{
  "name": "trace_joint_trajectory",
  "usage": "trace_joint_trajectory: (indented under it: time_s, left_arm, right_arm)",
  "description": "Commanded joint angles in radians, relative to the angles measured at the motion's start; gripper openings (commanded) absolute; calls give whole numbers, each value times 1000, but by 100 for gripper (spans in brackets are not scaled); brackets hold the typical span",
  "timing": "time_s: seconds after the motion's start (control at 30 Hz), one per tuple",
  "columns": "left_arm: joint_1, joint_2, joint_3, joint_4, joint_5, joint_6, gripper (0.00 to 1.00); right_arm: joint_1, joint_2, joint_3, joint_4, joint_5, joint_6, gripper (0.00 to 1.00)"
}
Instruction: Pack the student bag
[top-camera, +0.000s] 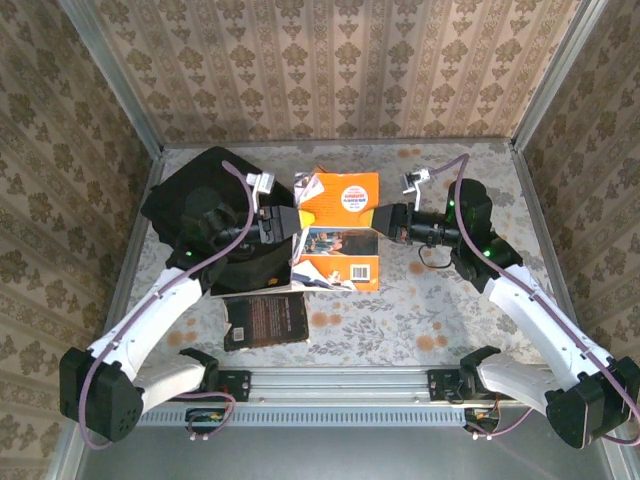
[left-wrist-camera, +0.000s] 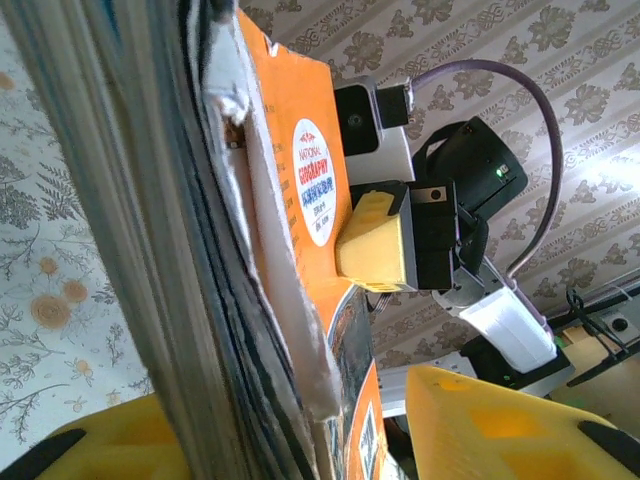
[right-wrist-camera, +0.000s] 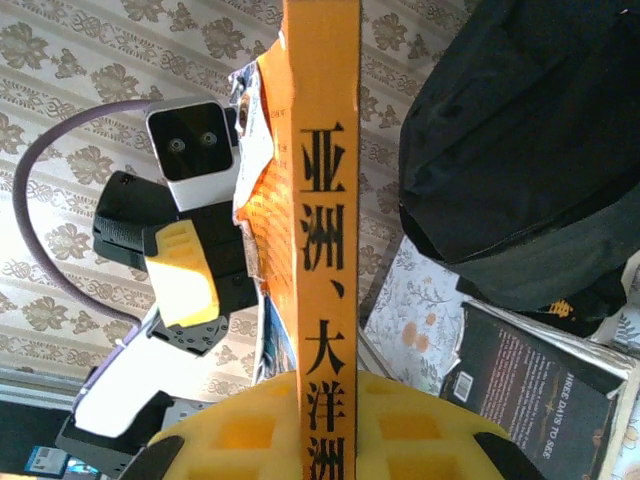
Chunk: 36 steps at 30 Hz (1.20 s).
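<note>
The orange book (right-wrist-camera: 322, 200) stands on edge right down the middle, its spine with black Chinese characters facing the camera, pinched between the right claw's (right-wrist-camera: 325, 425) yellow pads (right-wrist-camera: 240, 430). The left claw (right-wrist-camera: 200, 275) sits at the book's far edge, off to the left. The black student bag (right-wrist-camera: 520, 130) bulks up top right. A dark-covered book (right-wrist-camera: 530, 390) lies just beside it on the floral tabletop (right-wrist-camera: 415, 310).
</note>
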Motion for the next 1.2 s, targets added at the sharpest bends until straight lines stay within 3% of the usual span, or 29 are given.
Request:
trace_joint_trajectory:
  time_s: [0.0, 0.17, 0.37, 0.47, 0.57, 0.63, 0.73, 0.83, 1.0, 1.17]
  left_arm:
    - [-23, 4, -2, 69, 43, 24, 39]
    - [-31, 0, 3, -17, 50, 102, 35]
    - [-26, 3, -6, -20, 40, 141, 2]
    - [-21, 7, -23, 18, -21, 136, 0]
    - [-16, 19, -36, 83, -104, 98, 0]
    - [-6, -8, -73, 116, -245, 60, 0]
    - [-7, -63, -184, 248, -481, -38, 0]
    - [-15, -97, -251, 351, -612, -122, 0]
    - [-51, -124, -307, 450, -720, -188, 0]
    - [-56, -139, -339, 501, -763, -260, 0]
  right_arm:
    - [-2, 5, 44, -53, -33, -66, 0]
    - [-2, 24, 71, -95, -33, -108, 0]
    - [-2, 35, 57, -71, -23, -103, 0]
    - [-2, 20, 24, -40, 29, -79, 21]
    - [-2, -7, -63, 69, 115, 0, 51]
    - [8, -30, -159, 234, 192, 103, 67]
    - [58, -37, -312, 535, 293, 235, 78]
    - [130, -26, -380, 694, 381, 267, 86]
    - [275, 1, -450, 834, 599, 273, 92]
    - [336, 85, -462, 967, 714, 337, 94]
